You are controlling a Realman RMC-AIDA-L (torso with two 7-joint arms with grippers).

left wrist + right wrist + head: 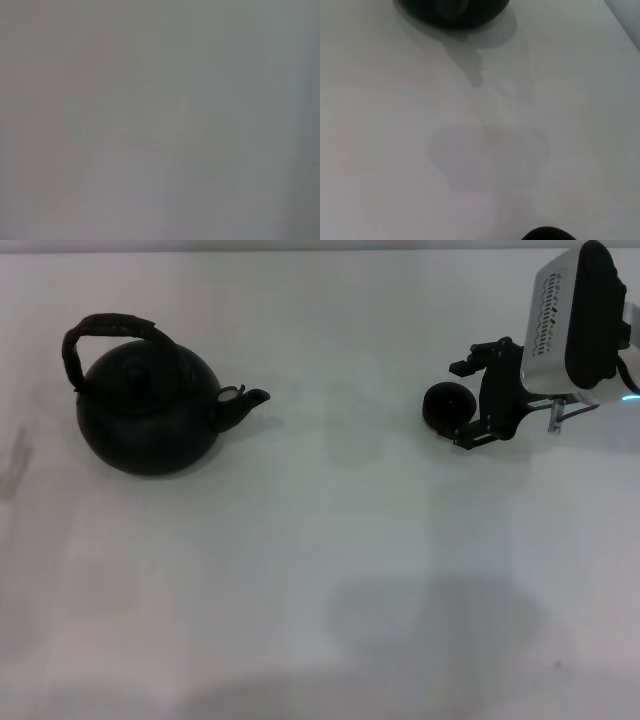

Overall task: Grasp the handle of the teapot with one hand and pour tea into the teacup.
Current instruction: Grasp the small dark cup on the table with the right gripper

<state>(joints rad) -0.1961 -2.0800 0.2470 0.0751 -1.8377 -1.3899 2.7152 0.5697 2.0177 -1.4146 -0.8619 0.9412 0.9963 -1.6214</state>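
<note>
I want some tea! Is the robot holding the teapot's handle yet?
No, the handle stands free; the right gripper is by the teacup.

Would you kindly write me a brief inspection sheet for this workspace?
Surface: white table, bare apart from shadows.
Job's things: teapot upright on the left, handle arched over it, spout toward the teacup on the right.
Clutter: nothing seen.
Grippers: right pincer at the teacup; open, not gripping it. Left pincer out of view.
Cables: dark cable by the right wrist.
Surroundings: nothing seen.
</note>
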